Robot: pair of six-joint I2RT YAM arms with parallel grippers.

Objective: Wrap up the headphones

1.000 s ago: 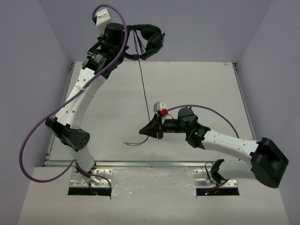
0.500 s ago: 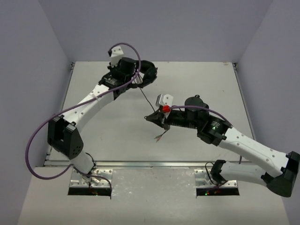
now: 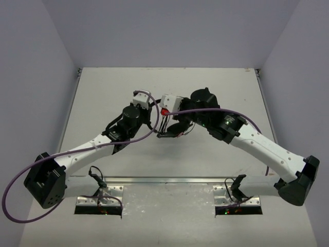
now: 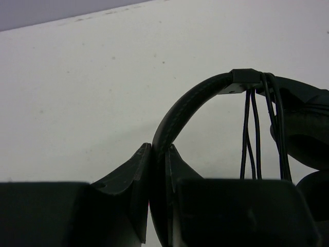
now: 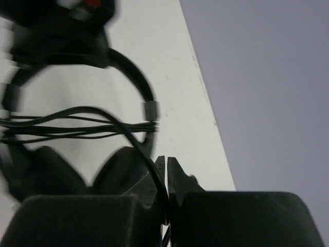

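Black headphones [image 4: 181, 110] sit over the middle of the table [image 3: 103, 92], caught between the two grippers where the arms meet.

Left gripper [image 4: 159, 147]: jaws pinched tight on the headband [image 5: 136, 74], one finger on each flat side, no gap showing. The band arcs up and right from the grip to a slider block [image 4: 244, 80]. Just past the block, several strands of the thin cable [image 5: 77, 126] hang across the band, side by side. One earcup [image 4: 308, 134] sits at the right edge of the left wrist view, partly cut off.

Right gripper [image 5: 166, 159]: jaws all but closed, with a single run of cable nipped in the slit between the tips. From that pinch the cable curves up and left to join the bundle lying across the span of the headband. The right wrist view is blurred toward its left side.

Top view: both wrists mask most of the headset. Cannot tell whether it touches the table.
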